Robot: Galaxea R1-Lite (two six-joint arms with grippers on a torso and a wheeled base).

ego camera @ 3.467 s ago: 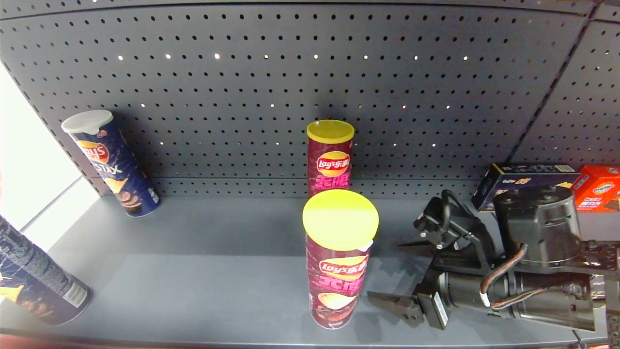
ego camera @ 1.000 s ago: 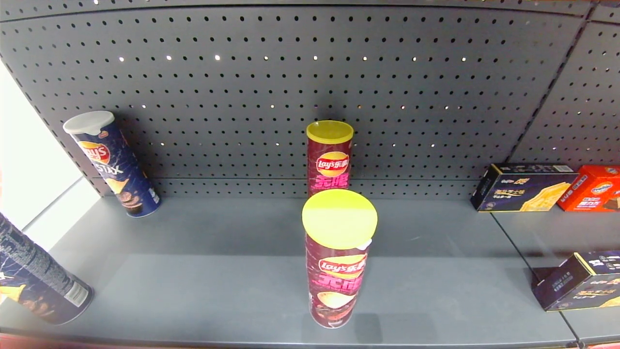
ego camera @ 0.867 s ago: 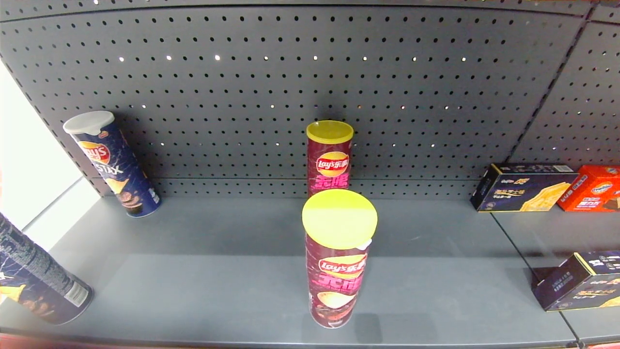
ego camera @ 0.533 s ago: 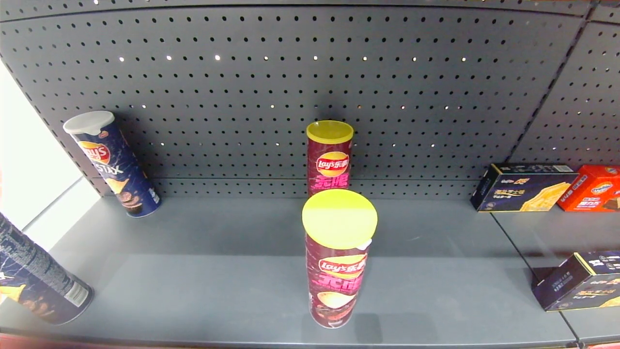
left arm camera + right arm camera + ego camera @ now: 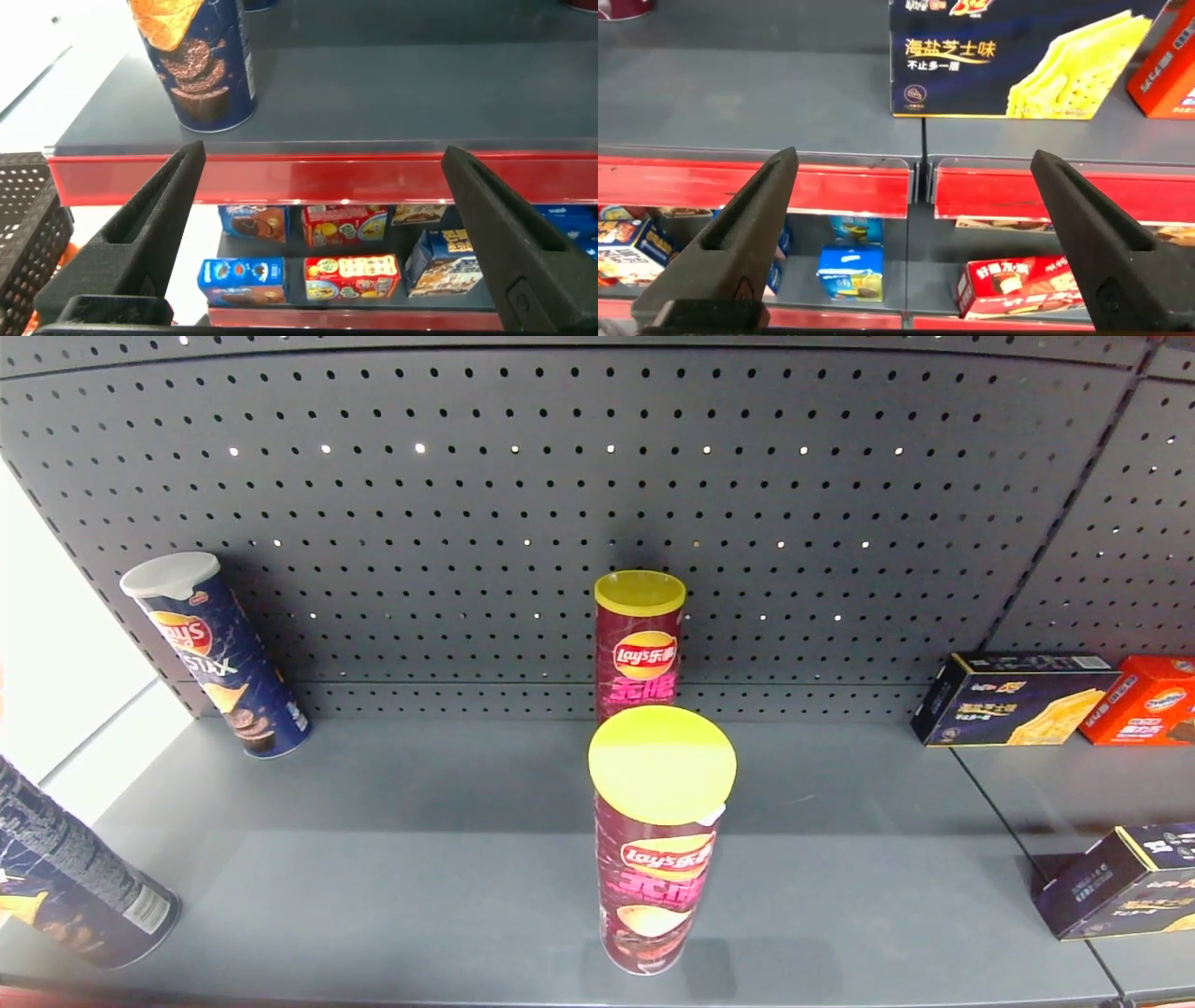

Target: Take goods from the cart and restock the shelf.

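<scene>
Shelf lip (image 5: 318, 177), red, runs just ahead of my left gripper (image 5: 322, 154) and my right gripper (image 5: 915, 157). Both have their jaws spread wide and hold nothing. Beyond the lip, the front maroon can (image 5: 658, 859) stands upright near it, with the rear can (image 5: 638, 644) behind and free deck on both sides. My right arm, earlier beside the front can, has pulled back from there.

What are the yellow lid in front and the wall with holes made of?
The lid looks like smooth plastic: thin, flat and evenly bright. The wall is probably painted sheet metal: matte grey, with neat rows of punched holes, some letting light through.
</scene>
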